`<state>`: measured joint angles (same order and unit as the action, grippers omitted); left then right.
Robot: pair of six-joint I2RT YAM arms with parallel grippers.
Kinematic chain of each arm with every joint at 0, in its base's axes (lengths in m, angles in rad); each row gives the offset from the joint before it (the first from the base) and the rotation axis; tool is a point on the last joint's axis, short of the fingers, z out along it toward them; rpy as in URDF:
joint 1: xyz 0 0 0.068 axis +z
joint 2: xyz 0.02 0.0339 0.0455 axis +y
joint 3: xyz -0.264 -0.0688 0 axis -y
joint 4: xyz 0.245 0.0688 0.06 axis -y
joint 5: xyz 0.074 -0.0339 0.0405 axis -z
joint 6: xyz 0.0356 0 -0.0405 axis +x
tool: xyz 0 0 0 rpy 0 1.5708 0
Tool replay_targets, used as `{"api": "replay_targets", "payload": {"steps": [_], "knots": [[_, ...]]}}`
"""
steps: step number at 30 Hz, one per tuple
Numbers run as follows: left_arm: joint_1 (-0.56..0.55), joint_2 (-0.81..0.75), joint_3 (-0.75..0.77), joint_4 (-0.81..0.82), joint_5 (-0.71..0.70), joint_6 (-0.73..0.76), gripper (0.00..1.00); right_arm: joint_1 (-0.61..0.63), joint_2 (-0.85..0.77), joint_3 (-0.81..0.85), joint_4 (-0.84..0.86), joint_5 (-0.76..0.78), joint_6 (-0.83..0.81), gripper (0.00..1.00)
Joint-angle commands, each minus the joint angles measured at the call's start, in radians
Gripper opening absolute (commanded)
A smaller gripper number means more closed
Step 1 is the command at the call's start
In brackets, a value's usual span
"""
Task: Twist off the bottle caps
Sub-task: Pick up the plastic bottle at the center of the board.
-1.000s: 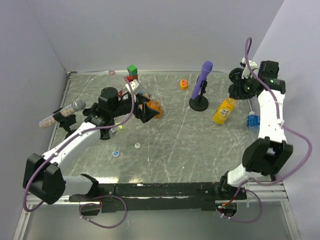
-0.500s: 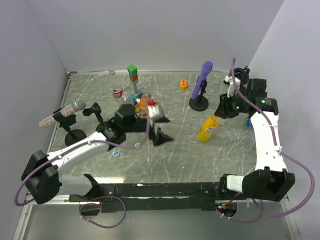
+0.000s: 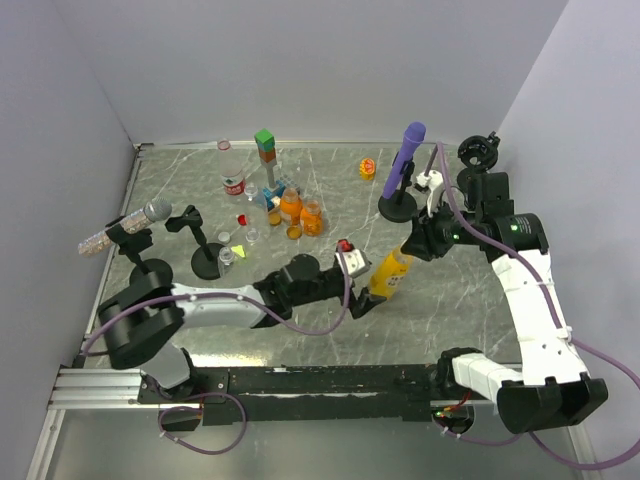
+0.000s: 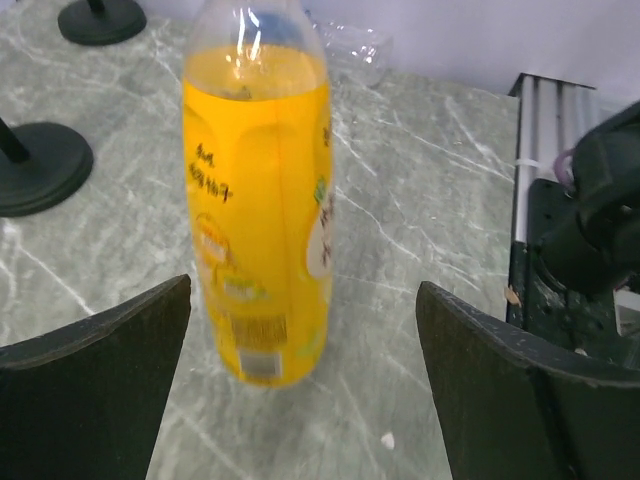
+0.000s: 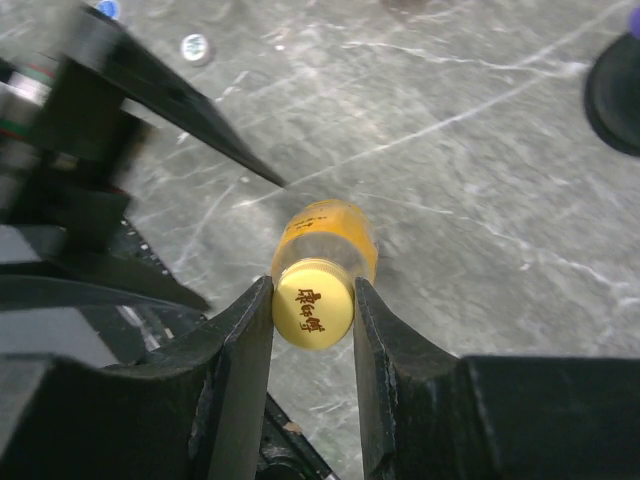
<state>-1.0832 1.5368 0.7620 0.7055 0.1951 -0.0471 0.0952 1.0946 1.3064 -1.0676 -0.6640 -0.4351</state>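
Pinched tight on the yellow cap (image 5: 312,318) with the right gripper (image 5: 313,300), one finger pressed to each side, printed top facing the wrist camera. Hanging from that grip at a tilt, the yellow juice bottle (image 3: 388,275), near the middle of the marbled table (image 3: 470,300); unclear whether its base touches the surface. Spread wide with the left gripper (image 4: 302,290), fingers flanking the bottle's lower half, not closed on it. Just beyond, a purple microphone (image 3: 408,150) on a black stand. Farther off to the back left, a cluster of other bottles (image 3: 290,205) beside stacked green and orange blocks (image 3: 264,145).
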Motion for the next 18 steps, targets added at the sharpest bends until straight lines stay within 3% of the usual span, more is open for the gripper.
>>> {"api": "replay_targets", "payload": {"steps": [1,6,13,15,18], "knots": [[-0.056,0.091,0.083,0.172,-0.186,-0.062,0.97,0.026,-0.039,0.028,0.015,-0.085,0.03,0.0],[-0.08,0.19,0.122,0.213,-0.258,-0.094,0.97,0.031,-0.047,0.019,0.005,-0.14,0.039,0.0],[-0.092,0.261,0.163,0.224,-0.255,-0.088,0.99,0.034,-0.067,0.005,-0.002,-0.152,0.035,0.0],[-0.093,0.264,0.157,0.229,-0.25,-0.091,0.94,0.034,-0.071,0.008,-0.006,-0.151,0.035,0.0],[-0.093,0.258,0.163,0.204,-0.24,-0.092,0.73,0.034,-0.073,0.001,-0.005,-0.143,0.033,0.0]]}}
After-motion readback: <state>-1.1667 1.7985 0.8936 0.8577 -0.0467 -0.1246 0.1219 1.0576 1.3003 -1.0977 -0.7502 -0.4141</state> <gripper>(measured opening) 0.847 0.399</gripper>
